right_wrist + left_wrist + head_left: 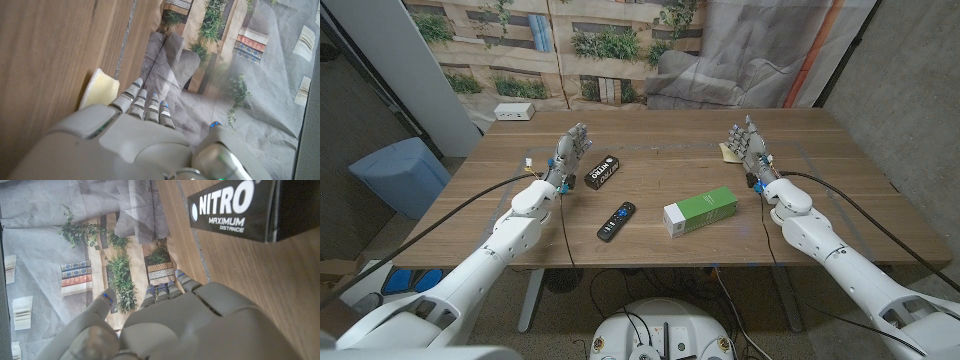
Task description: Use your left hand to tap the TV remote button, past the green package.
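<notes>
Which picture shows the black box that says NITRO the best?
The left wrist view: the black NITRO box is close, so its white lettering reads clearly. The head view shows the whole box, small, beside the left hand. The right wrist view looks elsewhere.

Both arms are extended forward over the table. The left hand (572, 152) and the right hand (748, 143) are held level, fingers (145, 106) pointing forward and slightly apart; nothing is gripped.
</notes>
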Tool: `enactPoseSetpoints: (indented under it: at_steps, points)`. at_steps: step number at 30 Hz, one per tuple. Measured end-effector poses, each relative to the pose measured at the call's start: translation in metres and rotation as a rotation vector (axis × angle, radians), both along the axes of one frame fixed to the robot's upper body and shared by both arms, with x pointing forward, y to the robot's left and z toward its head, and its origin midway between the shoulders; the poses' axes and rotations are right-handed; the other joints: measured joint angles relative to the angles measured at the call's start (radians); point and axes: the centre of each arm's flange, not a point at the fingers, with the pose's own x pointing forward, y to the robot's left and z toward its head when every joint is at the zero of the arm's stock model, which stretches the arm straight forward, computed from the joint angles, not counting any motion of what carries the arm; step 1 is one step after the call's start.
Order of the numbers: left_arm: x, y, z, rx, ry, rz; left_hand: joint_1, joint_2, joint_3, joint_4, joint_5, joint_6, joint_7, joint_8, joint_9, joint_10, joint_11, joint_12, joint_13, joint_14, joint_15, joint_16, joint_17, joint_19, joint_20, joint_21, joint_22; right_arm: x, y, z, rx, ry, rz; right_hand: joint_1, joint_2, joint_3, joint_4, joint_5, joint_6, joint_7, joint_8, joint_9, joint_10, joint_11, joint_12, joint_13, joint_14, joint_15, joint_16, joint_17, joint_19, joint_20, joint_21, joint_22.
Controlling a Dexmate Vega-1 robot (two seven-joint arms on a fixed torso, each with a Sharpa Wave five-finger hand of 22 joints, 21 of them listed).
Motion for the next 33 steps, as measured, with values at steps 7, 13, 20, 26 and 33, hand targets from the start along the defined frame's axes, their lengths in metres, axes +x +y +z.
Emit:
enactPoseSetpoints:
  at_steps: [7, 13, 20, 26, 33]
  points:
    - [0.001, 0.007, 0.004, 0.024, 0.002, 0.005, 0.004, 0.004, 0.009, -0.007, 0.000, 0.000, 0.000, 0.000, 0.000, -0.003, -0.003, 0.000, 0.000, 0.000, 0.000, 0.000, -0.003, 0.003, -0.003, 0.000, 0.000, 0.000, 0.006, 0.001, -0.006, -0.009, -0.009, 0.000, 0.000, 0.004, -0.004, 0.000, 0.000, 0.000, 0.004, 0.000, 0.000, 0.000, 0.000, 0.000, 0.000, 0.000, 0.000, -0.003, 0.000, 0.000, 0.000, 0.000]
    - [-0.002, 0.014, 0.010, 0.045, -0.001, 0.009, 0.008, 0.008, 0.013, -0.011, 0.000, 0.009, -0.009, 0.000, 0.000, -0.003, -0.003, 0.000, 0.000, 0.000, 0.000, 0.000, -0.003, 0.003, -0.003, 0.000, 0.000, -0.002, 0.011, 0.002, -0.007, -0.020, -0.017, 0.000, 0.000, 0.004, -0.004, 0.000, 0.000, 0.000, 0.004, 0.000, 0.000, 0.000, 0.000, -0.002, -0.004, -0.004, 0.000, -0.008, -0.008, -0.007, 0.000, 0.000]
    - [-0.008, 0.019, 0.013, 0.076, 0.001, 0.013, 0.008, 0.008, 0.017, -0.015, 0.000, 0.016, -0.016, 0.000, 0.000, -0.009, -0.009, -0.004, 0.000, 0.000, 0.000, 0.000, 0.000, 0.003, -0.003, 0.000, 0.000, -0.005, 0.015, 0.002, -0.008, -0.027, -0.024, 0.000, 0.000, 0.004, -0.004, 0.000, 0.000, 0.000, 0.004, 0.000, 0.000, 0.000, 0.000, -0.003, -0.004, -0.004, 0.000, -0.012, -0.015, -0.015, 0.000, 0.000]
    - [-0.018, 0.025, 0.017, 0.115, 0.000, 0.023, 0.008, 0.008, 0.017, -0.015, 0.000, 0.034, -0.034, 0.000, 0.000, -0.009, -0.009, -0.008, 0.000, 0.000, 0.000, 0.000, 0.000, 0.003, -0.003, -0.004, 0.000, -0.007, 0.016, 0.001, -0.009, -0.025, -0.024, 0.000, 0.000, 0.007, -0.007, 0.004, 0.000, 0.000, 0.004, 0.000, 0.000, 0.000, 0.000, -0.003, -0.004, -0.004, 0.004, -0.017, -0.015, -0.015, 0.000, 0.000]
    - [-0.030, 0.028, 0.021, 0.157, -0.010, 0.032, 0.008, 0.008, 0.021, -0.019, 0.000, 0.045, -0.045, 0.000, 0.000, -0.009, -0.009, -0.008, 0.000, -0.004, -0.006, 0.000, 0.000, 0.012, -0.004, -0.004, 0.000, -0.008, 0.016, -0.001, -0.010, -0.021, -0.026, 0.000, 0.000, 0.010, -0.010, 0.006, 0.000, 0.000, 0.004, 0.000, 0.000, 0.000, 0.000, -0.008, 0.002, -0.009, 0.004, -0.022, -0.019, -0.018, 0.004, 0.000]
